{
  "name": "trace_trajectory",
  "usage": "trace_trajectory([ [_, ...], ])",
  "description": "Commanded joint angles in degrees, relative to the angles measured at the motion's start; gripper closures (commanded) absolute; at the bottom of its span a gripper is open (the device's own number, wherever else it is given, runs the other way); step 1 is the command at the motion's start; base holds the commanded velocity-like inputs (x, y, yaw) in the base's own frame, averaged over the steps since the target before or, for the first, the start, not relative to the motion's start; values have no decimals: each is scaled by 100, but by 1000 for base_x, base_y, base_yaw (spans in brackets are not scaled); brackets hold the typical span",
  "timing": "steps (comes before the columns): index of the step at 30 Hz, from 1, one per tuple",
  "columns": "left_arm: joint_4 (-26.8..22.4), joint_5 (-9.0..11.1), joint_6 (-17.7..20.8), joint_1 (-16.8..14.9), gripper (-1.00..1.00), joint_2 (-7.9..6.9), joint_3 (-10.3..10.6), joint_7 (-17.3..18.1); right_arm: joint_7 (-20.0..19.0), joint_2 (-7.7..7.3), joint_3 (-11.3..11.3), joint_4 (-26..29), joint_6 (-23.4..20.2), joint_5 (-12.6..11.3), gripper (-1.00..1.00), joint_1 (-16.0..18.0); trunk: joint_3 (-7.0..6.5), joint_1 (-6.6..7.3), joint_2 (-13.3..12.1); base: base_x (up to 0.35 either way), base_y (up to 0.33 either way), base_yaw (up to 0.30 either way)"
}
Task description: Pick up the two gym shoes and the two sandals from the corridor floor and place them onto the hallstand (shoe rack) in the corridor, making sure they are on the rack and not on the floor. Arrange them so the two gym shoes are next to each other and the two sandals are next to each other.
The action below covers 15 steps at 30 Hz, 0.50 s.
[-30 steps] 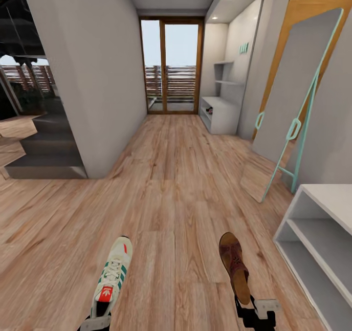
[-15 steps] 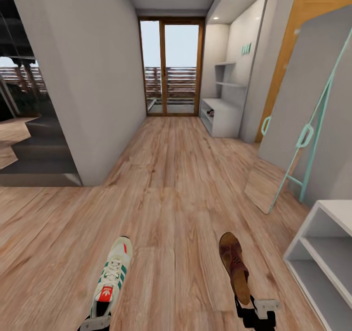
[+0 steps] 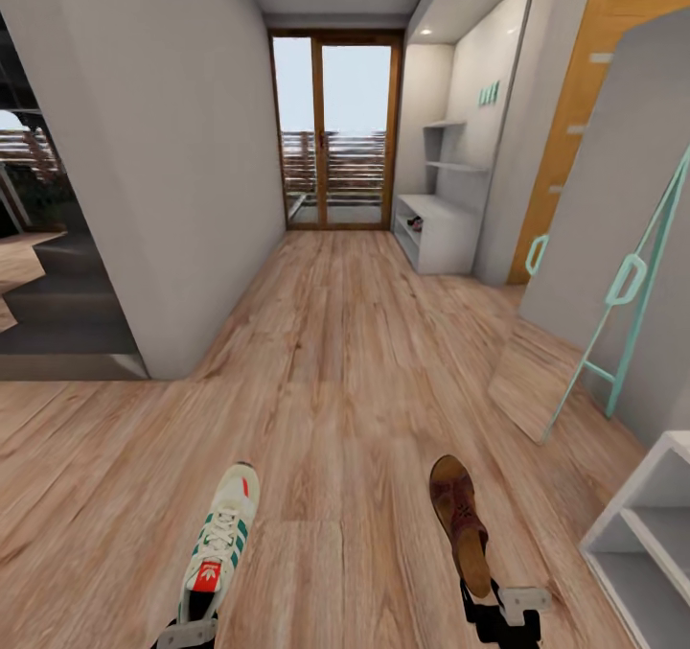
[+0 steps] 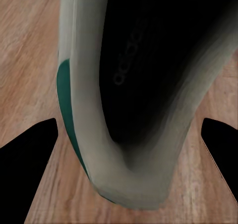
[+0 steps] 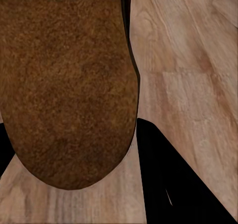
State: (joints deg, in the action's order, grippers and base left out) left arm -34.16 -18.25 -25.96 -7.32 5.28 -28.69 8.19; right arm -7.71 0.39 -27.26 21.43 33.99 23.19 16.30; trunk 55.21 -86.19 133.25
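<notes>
My left gripper [image 3: 192, 625] carries a gym shoe [image 3: 222, 537] by its heel, toe pointing forward. My right gripper [image 3: 496, 611] carries a sandal [image 3: 461, 524] the same way. Wood corridor floor [image 3: 335, 361] runs ahead to the hallstand [image 3: 443, 232] by glass doors [image 3: 334, 131]. A leaning mirror [image 3: 604, 237] and a pale bench [image 3: 644, 534] stand to my right.

Matt wood-grain floor [image 3: 345, 361] (rough-soled sandal [image 3: 462, 520])

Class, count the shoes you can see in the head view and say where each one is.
2 clearly: a gym shoe at the left gripper, a sandal at the right gripper. The distant hallstand may hold more.
</notes>
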Motion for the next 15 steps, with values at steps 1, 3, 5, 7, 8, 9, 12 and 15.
trace_trajectory([
  [1, -3, -30, -19, -6, 100, 8, -49, 51, -64, 3, -48, 1, 11, -17, 100, 5, 5, -2, 2, 334, 0, 0],
  [3, -3, -30, -17, -6, 100, 8, -49, 51, -64, -1, -48, 1, 11, -17, 100, 7, 5, -2, 2, 334, 0, 0],
  [5, -3, -30, -16, -6, 100, 8, -49, 51, -64, -3, -48, 1, 11, -17, 100, 6, 5, -2, 2, 334, 0, 0],
  [7, -3, -30, -17, -6, 100, 8, -49, 51, -64, -3, -46, 1, 11, -17, 100, 5, 5, -2, 2, 334, 0, 0],
  [8, -3, -30, -20, -6, 100, 8, -49, 51, -64, -4, -48, 1, 11, -17, 100, 5, 5, -2, 2, 334, 0, 0],
  [9, -3, -30, -21, -6, 100, 8, -49, 51, -64, -4, -48, 1, 11, -17, 100, 6, 5, -2, 2, 334, 0, 0],
  [12, -3, -30, -18, -6, 100, 8, -49, 51, -64, -4, -50, 1, 11, -17, 100, 6, 5, -2, 2, 334, 0, 0],
  [15, -3, -30, -22, -6, 100, 8, -49, 51, -64, -4, -49, 1, 11, -17, 100, 6, 5, -2, 2, 334, 0, 0],
])
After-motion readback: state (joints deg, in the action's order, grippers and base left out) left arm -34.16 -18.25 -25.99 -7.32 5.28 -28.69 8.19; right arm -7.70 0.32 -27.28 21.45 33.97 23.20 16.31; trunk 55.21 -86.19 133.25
